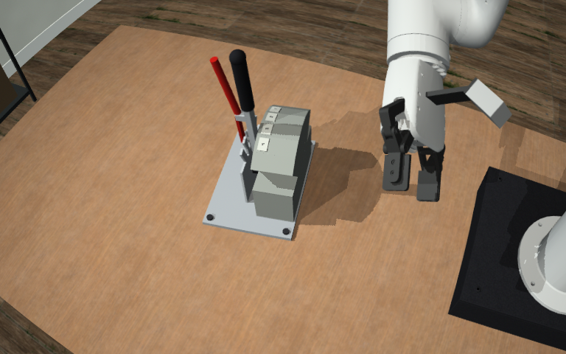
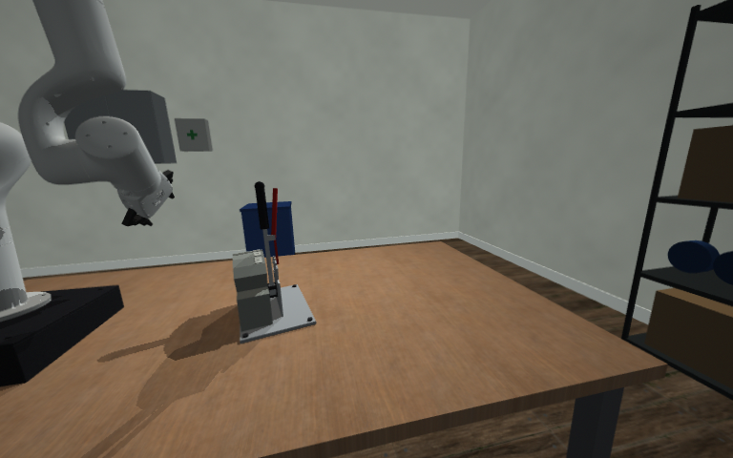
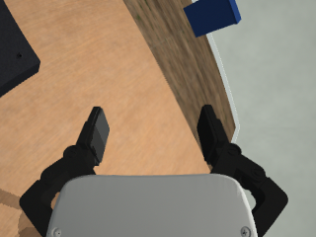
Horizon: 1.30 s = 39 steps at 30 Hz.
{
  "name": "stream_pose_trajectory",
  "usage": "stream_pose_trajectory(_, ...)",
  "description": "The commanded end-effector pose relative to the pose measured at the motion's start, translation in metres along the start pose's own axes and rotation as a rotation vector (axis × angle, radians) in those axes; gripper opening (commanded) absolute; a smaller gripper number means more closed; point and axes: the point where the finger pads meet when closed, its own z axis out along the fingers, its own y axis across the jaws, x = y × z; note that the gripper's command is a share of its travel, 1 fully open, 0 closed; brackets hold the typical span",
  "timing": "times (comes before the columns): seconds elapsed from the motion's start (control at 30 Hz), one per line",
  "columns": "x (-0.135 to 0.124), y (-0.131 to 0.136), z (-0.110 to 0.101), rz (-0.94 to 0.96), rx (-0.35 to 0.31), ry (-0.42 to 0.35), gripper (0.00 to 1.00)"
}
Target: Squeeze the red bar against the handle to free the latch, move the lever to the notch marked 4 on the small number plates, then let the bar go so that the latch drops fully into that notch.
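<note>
The lever stands upright on a grey base plate (image 1: pixel 227 200) (image 2: pixel 294 307) in the middle of the table. Its black handle (image 1: pixel 242 79) (image 2: pixel 261 205) has the thin red bar (image 1: pixel 225 89) (image 2: pixel 274 216) beside it, spread apart from it at the top. A grey notched block (image 1: pixel 284 141) (image 2: pixel 251 291) beside the lever carries several small white number plates (image 1: pixel 262 144); I cannot read their digits. My gripper (image 1: pixel 412 180) (image 2: pixel 141 218) (image 3: pixel 152 117) is open and empty. It hangs in the air well to the side of the lever, toward the robot's base. The wrist view does not show the lever.
The black robot base pad (image 1: pixel 492 250) (image 2: pixel 59 318) lies at the table's edge near the arm. A blue box (image 2: pixel 283 221) (image 3: pixel 212 12) stands on the floor behind the table. A black shelf rack (image 2: pixel 670 177) with boxes stands beside the table.
</note>
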Motion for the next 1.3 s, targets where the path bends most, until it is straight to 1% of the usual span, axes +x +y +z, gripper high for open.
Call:
stream_pose_trajectory(0.0, -0.025, 0.022, -0.026, 0.120, 0.072, -0.128, 1.00)
stream_pose_trajectory(0.07, -0.025, 0.022, -0.026, 0.120, 0.072, -0.128, 1.00)
stream_pose_trajectory(0.1, -0.035, 0.031, -0.036, 0.164, 0.093, -0.176, 1.00)
stream_pose_trajectory(0.17, -0.035, 0.031, -0.036, 0.164, 0.093, -0.176, 1.00)
stream_pose_trajectory(0.2, -0.044, 0.039, -0.046, 0.207, 0.115, -0.224, 1.00)
stream_pose_trajectory(0.27, -0.044, 0.039, -0.046, 0.207, 0.115, -0.224, 1.00)
stream_pose_trajectory(0.3, -0.052, 0.047, -0.055, 0.250, 0.133, -0.272, 1.00)
stream_pose_trajectory(0.4, -0.052, 0.047, -0.055, 0.250, 0.133, -0.272, 1.00)
stream_pose_trajectory(0.43, -0.061, 0.054, -0.064, 0.290, 0.155, -0.315, 1.00)
stream_pose_trajectory(0.47, -0.061, 0.054, -0.064, 0.290, 0.155, -0.315, 1.00)
stream_pose_trajectory(0.5, -0.069, 0.062, -0.073, 0.330, 0.172, -0.362, 1.00)
stream_pose_trajectory(0.57, -0.069, 0.062, -0.073, 0.330, 0.172, -0.362, 1.00)
stream_pose_trajectory(0.6, -0.077, 0.068, -0.081, 0.368, 0.192, -0.402, 1.00)
stream_pose_trajectory(0.67, -0.077, 0.068, -0.081, 0.368, 0.192, -0.402, 1.00)
stream_pose_trajectory(0.7, -0.085, 0.075, -0.089, 0.404, 0.210, -0.443, 1.00)
stream_pose_trajectory(0.77, -0.085, 0.075, -0.089, 0.404, 0.210, -0.443, 1.00)
stream_pose_trajectory(0.8, -0.092, 0.081, -0.097, 0.439, 0.228, -0.479, 1.00)
stream_pose_trajectory(0.87, -0.092, 0.081, -0.097, 0.439, 0.228, -0.479, 1.00)
stream_pose_trajectory(0.9, -0.098, 0.086, -0.103, 0.472, 0.248, -0.508, 1.00)
stream_pose_trajectory(0.97, -0.098, 0.086, -0.103, 0.472, 0.248, -0.508, 1.00)
stream_pose_trajectory(1.0, -0.105, 0.091, -0.110, 0.503, 0.266, -0.539, 1.00)
stream_pose_trajectory(1.07, -0.105, 0.091, -0.110, 0.503, 0.266, -0.539, 1.00)
stream_pose_trajectory(1.1, -0.111, 0.097, -0.117, 0.533, 0.281, -0.572, 1.00)
stream_pose_trajectory(1.17, -0.111, 0.097, -0.117, 0.533, 0.281, -0.572, 1.00)
stream_pose_trajectory(1.2, -0.117, 0.102, -0.123, 0.563, 0.298, -0.600, 1.00)
stream_pose_trajectory(1.27, -0.117, 0.102, -0.123, 0.563, 0.298, -0.600, 1.00)
